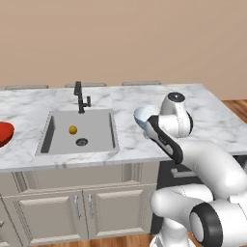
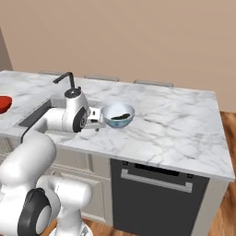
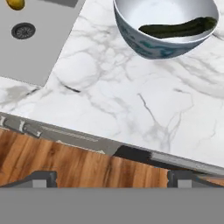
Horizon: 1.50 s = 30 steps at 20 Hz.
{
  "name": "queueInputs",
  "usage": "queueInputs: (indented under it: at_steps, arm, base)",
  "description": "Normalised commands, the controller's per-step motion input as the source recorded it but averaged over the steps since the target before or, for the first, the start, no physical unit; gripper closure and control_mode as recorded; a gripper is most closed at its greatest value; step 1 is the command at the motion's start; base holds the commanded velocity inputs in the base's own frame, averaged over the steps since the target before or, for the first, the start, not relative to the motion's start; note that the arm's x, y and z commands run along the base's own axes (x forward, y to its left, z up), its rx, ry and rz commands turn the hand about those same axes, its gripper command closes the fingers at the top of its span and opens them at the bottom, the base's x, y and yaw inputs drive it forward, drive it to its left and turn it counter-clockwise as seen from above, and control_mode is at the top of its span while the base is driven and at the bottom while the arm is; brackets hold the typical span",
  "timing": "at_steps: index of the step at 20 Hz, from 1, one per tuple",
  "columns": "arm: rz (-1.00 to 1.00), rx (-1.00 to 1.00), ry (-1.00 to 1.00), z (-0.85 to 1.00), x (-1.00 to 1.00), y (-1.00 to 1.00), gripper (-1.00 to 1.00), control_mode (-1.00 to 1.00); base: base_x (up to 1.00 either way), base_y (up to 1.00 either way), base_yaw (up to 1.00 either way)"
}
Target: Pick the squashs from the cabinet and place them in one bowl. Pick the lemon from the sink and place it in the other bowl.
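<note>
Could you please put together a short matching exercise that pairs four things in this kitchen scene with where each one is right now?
Things:
1. lemon
2. squash
3. red bowl
4. faucet

Places:
A. lying inside the pale blue-white bowl
B. on the marble counter, left of the sink
C. on the floor of the sink, beside the drain
D. standing at the back edge of the sink

Pairs: 1-C, 2-A, 3-B, 4-D
</note>
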Motion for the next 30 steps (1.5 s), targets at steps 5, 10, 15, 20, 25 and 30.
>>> queueInputs:
  at_steps: [5,10,15,20,25,30]
  arm:
    - [0.00,0.00,0.00,0.00,0.00,0.00,-1.00,1.00]
    - [0.00,0.00,0.00,0.00,0.00,0.00,-1.00,1.00]
    - [0.00,0.00,0.00,0.00,0.00,0.00,-1.00,1.00]
    - [0.00,0.00,0.00,0.00,0.00,0.00,-1.00,1.00]
    - [0.00,0.00,0.00,0.00,0.00,0.00,-1.00,1.00]
    - [0.00,0.00,0.00,0.00,0.00,0.00,-1.00,1.00]
  base:
    - [-0.72,0.02,-0.01]
    - [-0.20,0.00,-0.29]
    - [-0.01,0.00,-0.48]
    - [-0.01,-0.03,-0.48]
    - [-0.02,0.00,-0.61]
    - [-0.02,0.00,-0.66]
